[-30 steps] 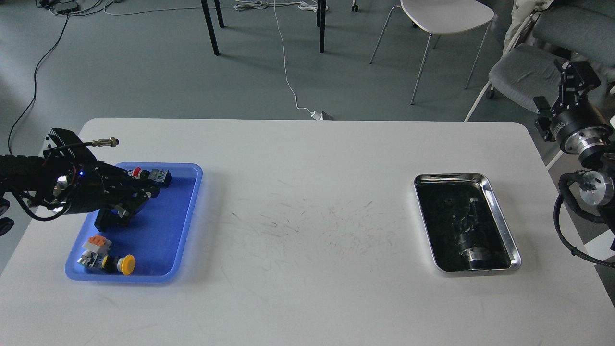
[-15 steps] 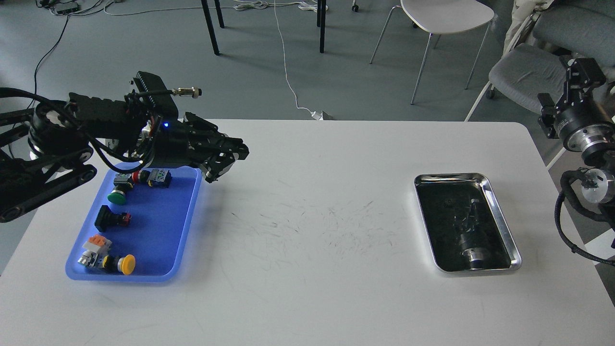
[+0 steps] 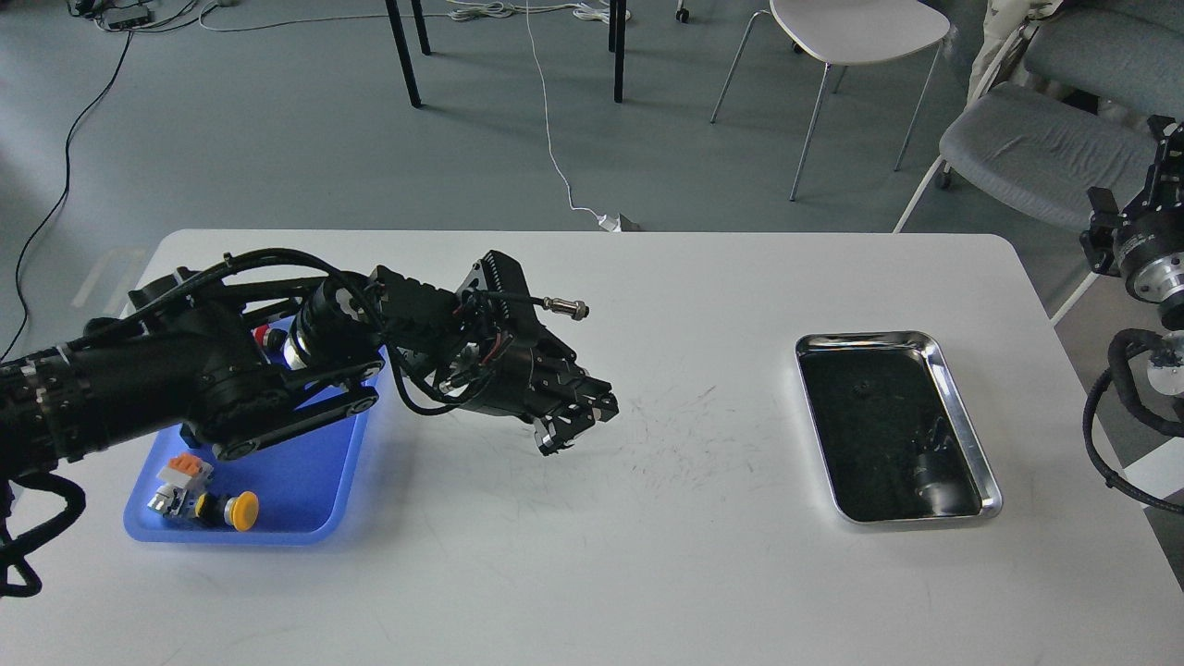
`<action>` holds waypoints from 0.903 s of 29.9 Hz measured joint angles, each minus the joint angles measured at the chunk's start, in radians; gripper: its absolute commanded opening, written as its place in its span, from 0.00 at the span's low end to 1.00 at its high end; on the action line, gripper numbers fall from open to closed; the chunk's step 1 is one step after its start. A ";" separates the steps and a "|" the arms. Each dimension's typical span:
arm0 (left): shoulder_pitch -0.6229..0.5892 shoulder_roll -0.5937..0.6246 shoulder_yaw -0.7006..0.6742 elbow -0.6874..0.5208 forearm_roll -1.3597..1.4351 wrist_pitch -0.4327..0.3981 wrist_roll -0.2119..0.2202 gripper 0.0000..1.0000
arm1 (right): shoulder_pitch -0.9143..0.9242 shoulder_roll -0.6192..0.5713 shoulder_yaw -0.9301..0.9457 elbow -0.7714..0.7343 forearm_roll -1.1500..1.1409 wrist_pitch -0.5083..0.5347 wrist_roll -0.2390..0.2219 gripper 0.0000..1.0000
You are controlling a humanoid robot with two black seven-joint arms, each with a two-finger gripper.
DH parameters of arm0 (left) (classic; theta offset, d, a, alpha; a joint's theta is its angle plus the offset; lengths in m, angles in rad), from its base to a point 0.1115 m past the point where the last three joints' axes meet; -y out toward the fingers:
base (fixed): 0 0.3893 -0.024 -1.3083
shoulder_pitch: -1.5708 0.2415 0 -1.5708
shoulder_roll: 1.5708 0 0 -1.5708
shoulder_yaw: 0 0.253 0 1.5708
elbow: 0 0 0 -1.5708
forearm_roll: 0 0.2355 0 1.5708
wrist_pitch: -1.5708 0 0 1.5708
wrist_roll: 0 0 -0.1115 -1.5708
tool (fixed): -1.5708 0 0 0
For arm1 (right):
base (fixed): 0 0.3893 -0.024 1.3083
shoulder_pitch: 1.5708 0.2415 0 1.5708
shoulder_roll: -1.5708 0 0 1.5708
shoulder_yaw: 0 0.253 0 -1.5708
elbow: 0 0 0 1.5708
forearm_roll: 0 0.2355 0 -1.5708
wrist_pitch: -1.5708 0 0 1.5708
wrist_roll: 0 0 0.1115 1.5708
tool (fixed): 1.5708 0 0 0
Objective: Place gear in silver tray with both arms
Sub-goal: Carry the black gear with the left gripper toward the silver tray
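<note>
Gripper fingers of the left arm's gripper (image 3: pixel 575 425) hung above the middle of the white table (image 3: pixel 592 573), pointing down and toward the right edge; the dark fingers ran together from this angle, so I cannot tell whether they were spread, pressed together or pinching a gear. Behind them the left arm (image 3: pixel 185 379) stretched back toward the left edge, crossing over the far half of the blue tray (image 3: pixel 305 527), with black cables looping along it and a metal-tipped connector (image 3: pixel 566 307) sticking out above the wrist. In the near end of the blue tray, close to the table's left front corner, lay a yellow push button (image 3: pixel 243 510) and a small orange-and-white part (image 3: pixel 182 468); a bit of red showed at the far end, mostly hidden by the arm. The silver tray (image 3: pixel 962 407) sat well apart from the gripper, near the right edge of the table, its dark mirror-like bottom showing only reflections. The right gripper (image 3: pixel 1167 157) was raised beyond the right edge, cut off by the view, so its state cannot be told.
</note>
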 measured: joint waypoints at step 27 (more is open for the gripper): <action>0.020 -0.355 0.003 0.314 -0.010 0.001 0.000 0.10 | -0.038 0.011 -0.005 -0.028 0.054 0.004 0.000 0.95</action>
